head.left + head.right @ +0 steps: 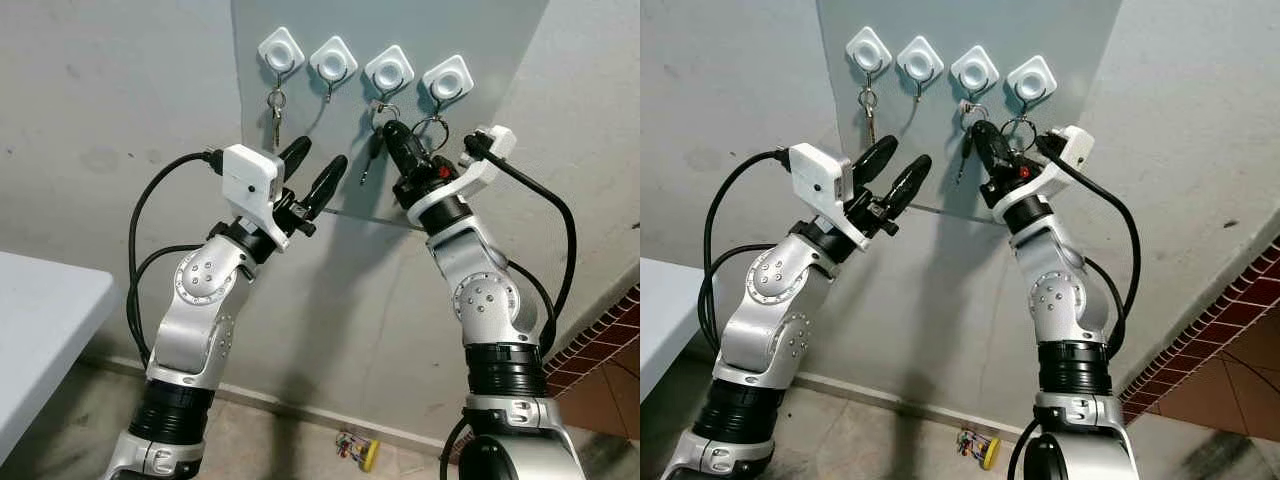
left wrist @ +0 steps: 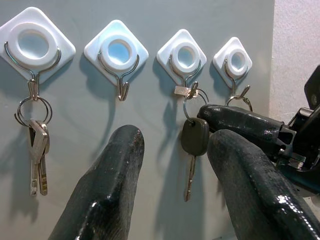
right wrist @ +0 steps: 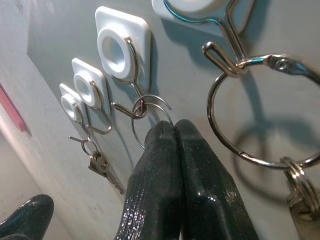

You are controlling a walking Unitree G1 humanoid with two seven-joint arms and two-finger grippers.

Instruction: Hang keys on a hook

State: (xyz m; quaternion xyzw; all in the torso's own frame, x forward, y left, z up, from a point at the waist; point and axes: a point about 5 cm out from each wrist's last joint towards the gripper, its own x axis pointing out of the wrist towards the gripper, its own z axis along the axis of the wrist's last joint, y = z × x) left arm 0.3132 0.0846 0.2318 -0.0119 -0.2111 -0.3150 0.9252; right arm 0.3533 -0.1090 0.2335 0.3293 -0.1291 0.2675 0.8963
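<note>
Four white diamond-shaped hooks sit in a row on a grey wall panel (image 1: 400, 30). The leftmost hook (image 1: 281, 50) carries a bunch of keys (image 2: 36, 150), and the second hook (image 2: 116, 52) is bare. A black-headed key (image 2: 194, 136) hangs by its ring (image 3: 150, 112) from the third hook (image 2: 185, 55). My right gripper (image 3: 173, 131) is shut on that ring just below the hook. The fourth hook (image 1: 447, 78) holds a large ring (image 3: 260, 115) with keys. My left gripper (image 1: 318, 165) is open and raised below the second hook, holding nothing.
A white table (image 1: 40, 320) stands at the lower left. A small colourful object (image 1: 358, 450) lies on the floor by the wall's base. Red brick tiling (image 1: 610, 340) borders the right side. Black cables loop off both wrists.
</note>
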